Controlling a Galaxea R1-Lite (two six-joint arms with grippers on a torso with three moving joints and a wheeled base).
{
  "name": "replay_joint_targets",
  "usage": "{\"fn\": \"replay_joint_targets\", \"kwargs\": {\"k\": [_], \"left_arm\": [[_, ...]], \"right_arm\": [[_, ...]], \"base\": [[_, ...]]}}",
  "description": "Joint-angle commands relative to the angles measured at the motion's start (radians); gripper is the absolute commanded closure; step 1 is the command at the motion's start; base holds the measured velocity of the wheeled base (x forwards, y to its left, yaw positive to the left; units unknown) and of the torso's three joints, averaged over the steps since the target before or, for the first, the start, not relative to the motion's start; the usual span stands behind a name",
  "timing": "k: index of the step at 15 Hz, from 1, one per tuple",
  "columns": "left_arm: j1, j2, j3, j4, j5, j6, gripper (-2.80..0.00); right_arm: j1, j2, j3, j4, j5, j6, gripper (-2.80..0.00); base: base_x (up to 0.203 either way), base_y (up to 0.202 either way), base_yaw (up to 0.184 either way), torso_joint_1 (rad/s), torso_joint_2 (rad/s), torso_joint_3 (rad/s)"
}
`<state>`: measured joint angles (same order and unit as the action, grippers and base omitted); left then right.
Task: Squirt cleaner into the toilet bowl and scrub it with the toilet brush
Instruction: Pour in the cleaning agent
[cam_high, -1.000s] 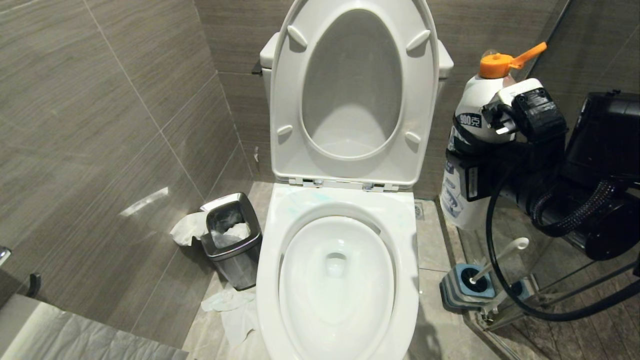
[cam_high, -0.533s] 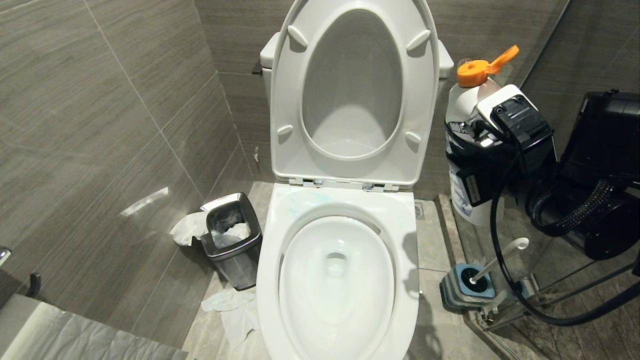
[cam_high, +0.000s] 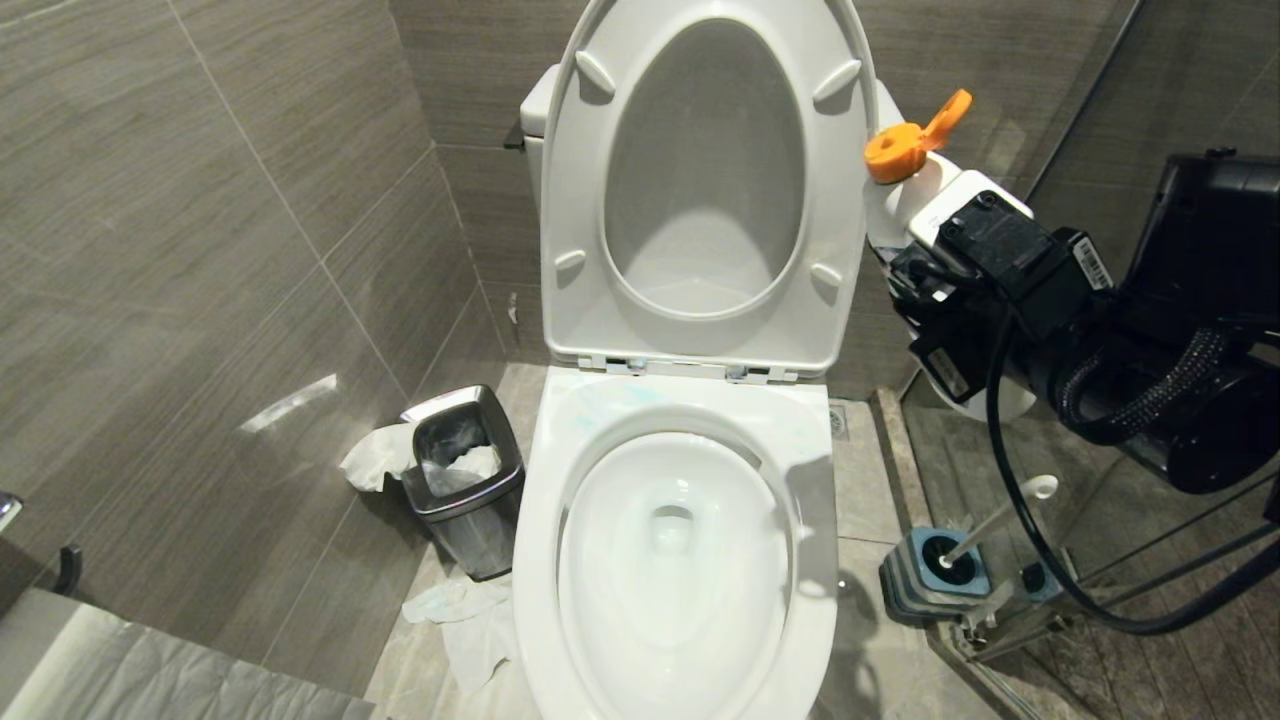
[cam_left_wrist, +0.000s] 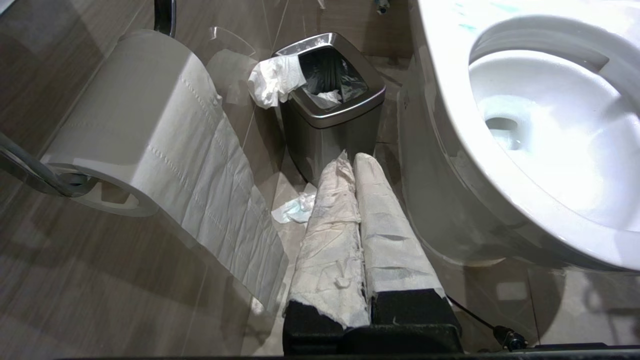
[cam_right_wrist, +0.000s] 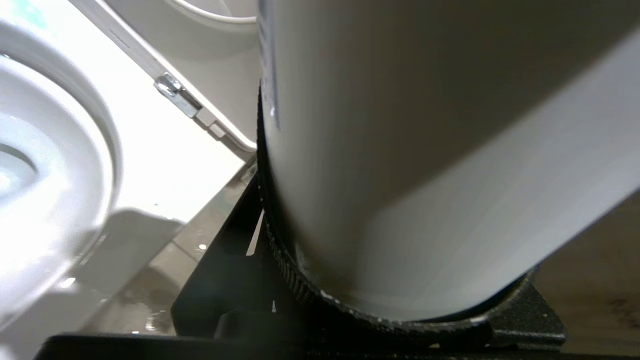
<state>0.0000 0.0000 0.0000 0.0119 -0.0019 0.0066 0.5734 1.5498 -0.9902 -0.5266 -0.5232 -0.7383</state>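
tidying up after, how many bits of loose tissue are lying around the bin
2: one wad draped over the bin's rim on its left, one crumpled piece on the floor in front of it. More may be hidden behind the bin.

Head view looked down over toilet bowl (cam_high: 680, 560), left wrist low beside waste bin (cam_left_wrist: 330, 105), right wrist pressed against white bottle (cam_right_wrist: 425, 150), bowl shared.

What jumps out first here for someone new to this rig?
The white toilet fills the middle, seat and lid up, faint turquoise streaks on its back rim. To its right the right gripper holds a white bottle with an orange cap, tilted toward the toilet. The brush sits in its blue-topped holder on the floor below.
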Motion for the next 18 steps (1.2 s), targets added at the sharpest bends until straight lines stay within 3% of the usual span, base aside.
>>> {"fn": "replay_joint_targets", "kwargs": {"k": [1,18], "left_arm": [[0.000,0.000,0.002,0.000,0.000,0.000,0.00],[0.000,0.002,0.002,0.000,-0.001,-0.003,0.00]], "right_arm": [[0.000,0.010,-0.008,-0.002,-0.003,-0.060,0.00],[0.003,0.024,-0.059,-0.006,-0.022,-0.531,0.00]], "base": [[0.000,0.000,0.000,0.000,0.00,0.000],[0.000,0.000,0.000,0.000,0.00,0.000]]}}
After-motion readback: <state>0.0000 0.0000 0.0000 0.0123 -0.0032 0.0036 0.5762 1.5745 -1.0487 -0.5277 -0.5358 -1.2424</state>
